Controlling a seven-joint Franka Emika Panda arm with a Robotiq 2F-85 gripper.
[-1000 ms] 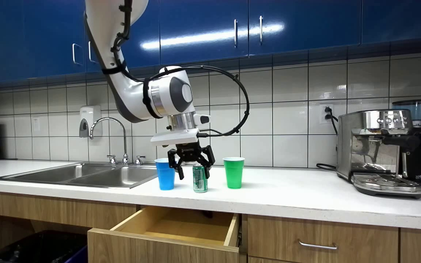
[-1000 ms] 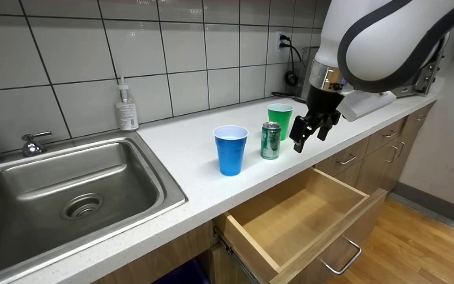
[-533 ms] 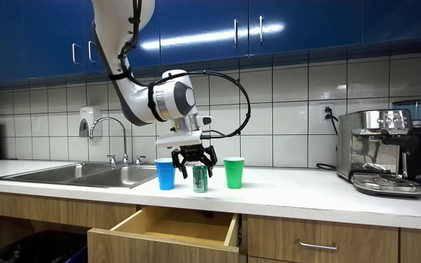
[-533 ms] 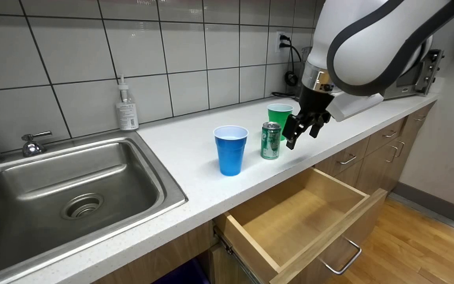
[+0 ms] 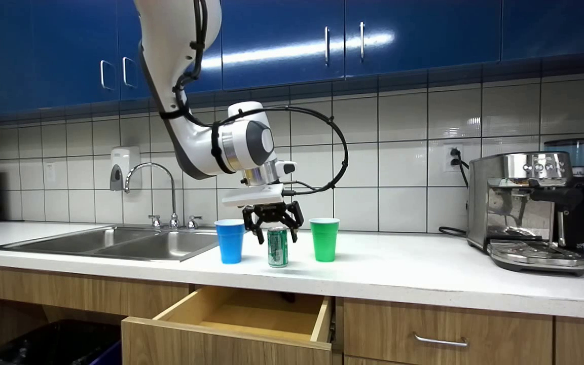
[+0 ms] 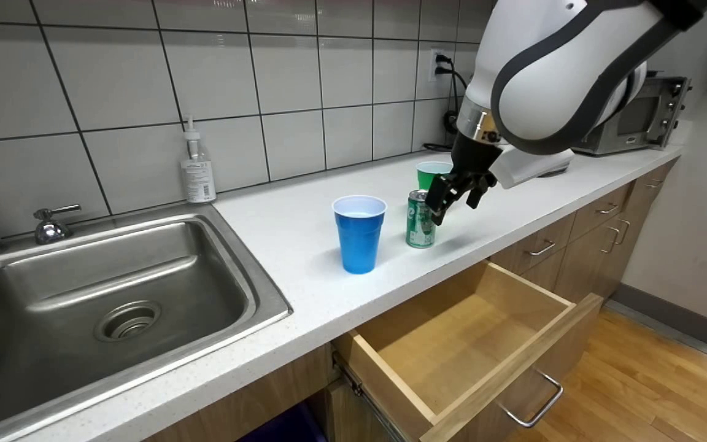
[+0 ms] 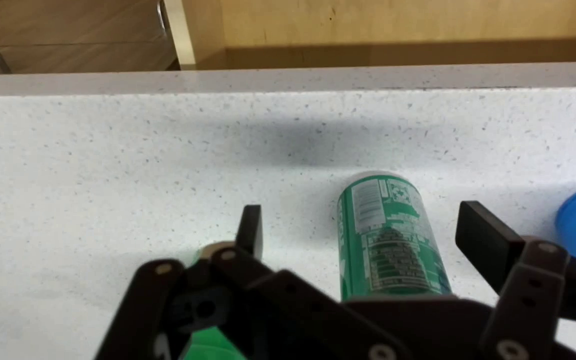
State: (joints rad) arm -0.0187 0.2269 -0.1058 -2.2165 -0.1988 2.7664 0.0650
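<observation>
A green and silver can (image 5: 278, 253) stands upright on the white counter; it also shows in an exterior view (image 6: 418, 230) and in the wrist view (image 7: 388, 235). My gripper (image 5: 278, 241) is open and empty, pointing down just above counter level by the can's upper part. In the wrist view the can is between the spread fingers (image 7: 485, 240), with space on both sides; the can's top is hidden behind the gripper body. A blue cup (image 5: 229, 243) and a green cup (image 5: 324, 241) stand upright on either side of the can. The green cup (image 6: 432, 173) is partly hidden in an exterior view.
An open wooden drawer (image 6: 516, 374) juts out below the counter edge. A steel sink (image 6: 249, 270) with a faucet (image 5: 173, 197) is beside the blue cup. A soap bottle (image 6: 198, 175) stands by the wall. A coffee machine (image 5: 520, 203) stands farther along the counter.
The gripper has moved toward the can, rightward in an exterior view and leftward in the remaining one, so its fingers now stand about the can. Can, cups and drawer have not moved.
</observation>
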